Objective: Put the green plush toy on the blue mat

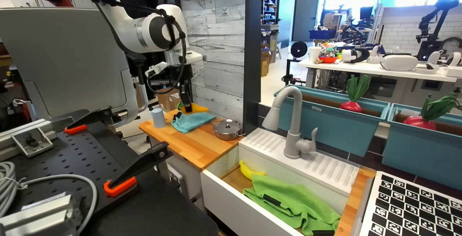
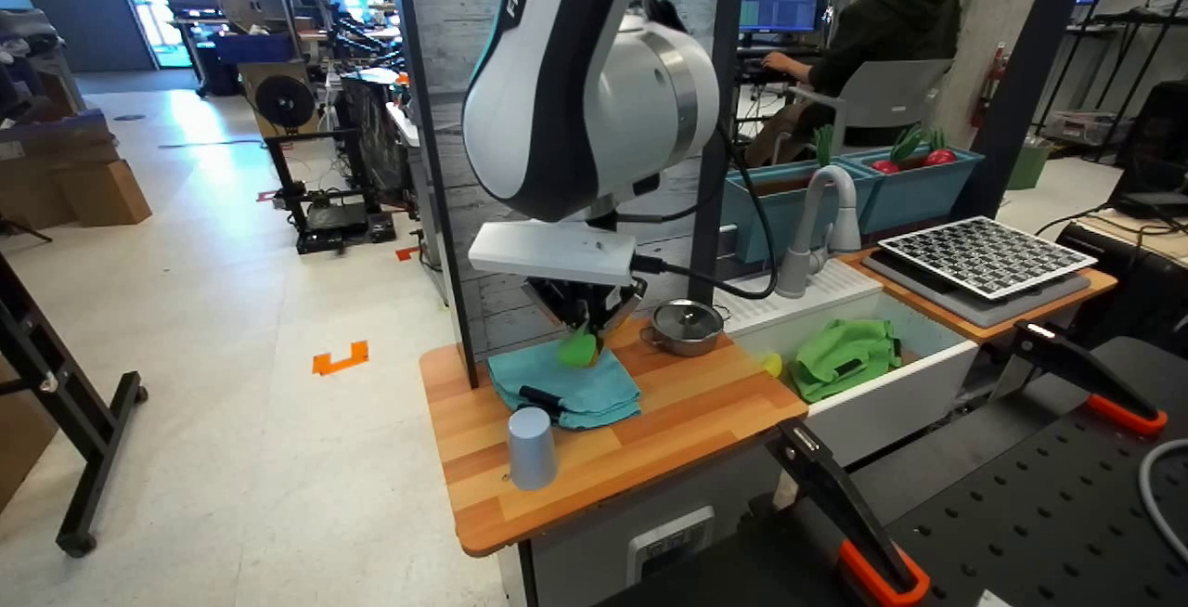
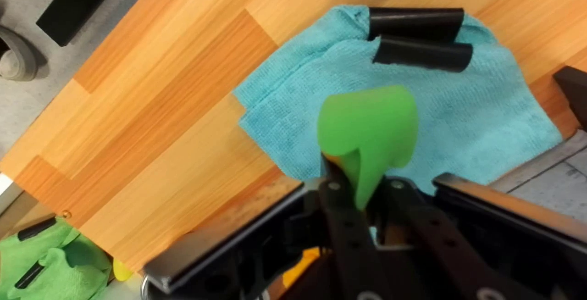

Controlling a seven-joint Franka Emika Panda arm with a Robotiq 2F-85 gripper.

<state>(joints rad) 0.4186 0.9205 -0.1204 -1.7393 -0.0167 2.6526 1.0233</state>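
Note:
The green plush toy has a bright green end and a yellow-orange body. It shows in both exterior views [image 1: 197, 108] [image 2: 577, 349] and, green end foremost, in the wrist view [image 3: 367, 121]. My gripper [image 1: 187, 109] is shut on it; the fingers also show in an exterior view [image 2: 592, 324] and the wrist view [image 3: 364, 194]. The folded teal-blue mat [image 1: 193, 122] lies on the wooden counter, also seen in an exterior view [image 2: 603, 393] and the wrist view [image 3: 481, 116]. The green end is over the mat; I cannot tell whether it touches. Fingers hide the toy's middle.
A blue-grey cup [image 2: 532, 449] stands near the mat at the counter's end. A lidded metal pot [image 1: 228, 129] stands on the mat's other side. A grey wood panel [image 1: 220, 48] rises behind the counter. The sink holds a green cloth [image 1: 292, 200] and yellow banana [image 1: 249, 171].

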